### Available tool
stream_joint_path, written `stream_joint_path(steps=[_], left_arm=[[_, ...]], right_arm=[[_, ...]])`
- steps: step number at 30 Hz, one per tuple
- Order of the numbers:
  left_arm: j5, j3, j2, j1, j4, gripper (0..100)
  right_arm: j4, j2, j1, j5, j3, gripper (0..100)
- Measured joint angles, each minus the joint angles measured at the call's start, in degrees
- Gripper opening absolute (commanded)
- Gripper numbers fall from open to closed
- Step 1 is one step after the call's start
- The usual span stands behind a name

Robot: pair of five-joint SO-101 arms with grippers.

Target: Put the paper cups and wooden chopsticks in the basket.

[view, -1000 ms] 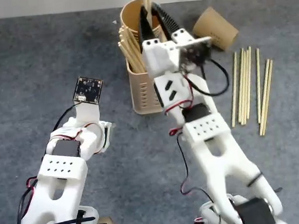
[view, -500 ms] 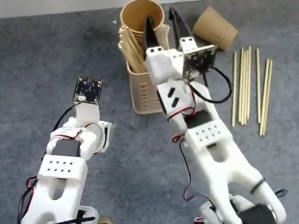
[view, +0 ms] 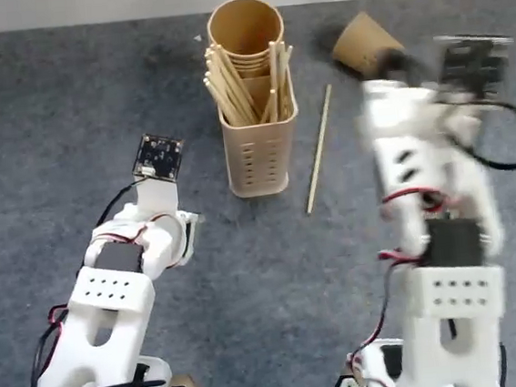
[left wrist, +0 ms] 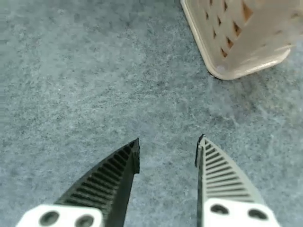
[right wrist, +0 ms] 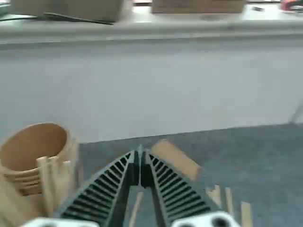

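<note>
Left claw: I am watching the left gripper [left wrist: 168,144] hanging low over the grey carpet [left wrist: 71,71]. Its jaws are standing wide apart and gripping nothing.
Left arm: the left arm [view: 120,280] is sitting near the front of the table, short of the basket and off to one side of it.
Right claw: the right gripper [right wrist: 142,158] is pointing level across the table. Its jaws are pressing together along their length, and I am seeing nothing caught between them.
Right arm: the right arm [view: 425,168] is showing as a blur in the high view, on the far side of the basket from the left arm.
Basket: the basket [view: 255,157] is standing upright on the carpet. Its lower corner is showing just beyond the left claw's tips.
Cups in basket: the stacked paper cups [view: 244,28] are sitting upright in the back of the basket.
Sticks in basket: the bundled chopsticks [view: 234,86] are leaning in front of the stack, inside the basket.
Stick outside: a single chopstick [view: 319,148] is lying flat on the carpet just beside the basket, between it and the right arm.
Cup outside: a tipped paper cup [view: 367,44] is lying on its side near the back edge, apart from the basket.
More sticks: loose chopsticks [right wrist: 245,210] are lying on the carpet beyond the right claw, too blurred for me to count.
</note>
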Motion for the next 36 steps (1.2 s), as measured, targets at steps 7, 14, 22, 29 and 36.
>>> stream_joint_path(steps=[7,14,22,29,36], left_arm=[[0.00,0.00,0.00,0.26,0.00,20],[-0.09,0.00,0.00,0.26,0.00,20],[-0.09,0.00,0.00,0.62,0.00,20],[-0.09,0.97,0.00,0.70,-1.14,20],[-0.09,0.97,0.00,0.70,-1.23,20]], right_arm=[[4.75,10.02,11.52,11.08,5.71,7.8],[0.79,34.02,13.71,13.54,8.88,9.1],[-0.62,48.53,18.90,14.95,1.93,20.2],[-7.38,52.31,19.43,15.38,1.32,20.2],[-8.88,61.36,19.25,15.38,0.62,20.2]])
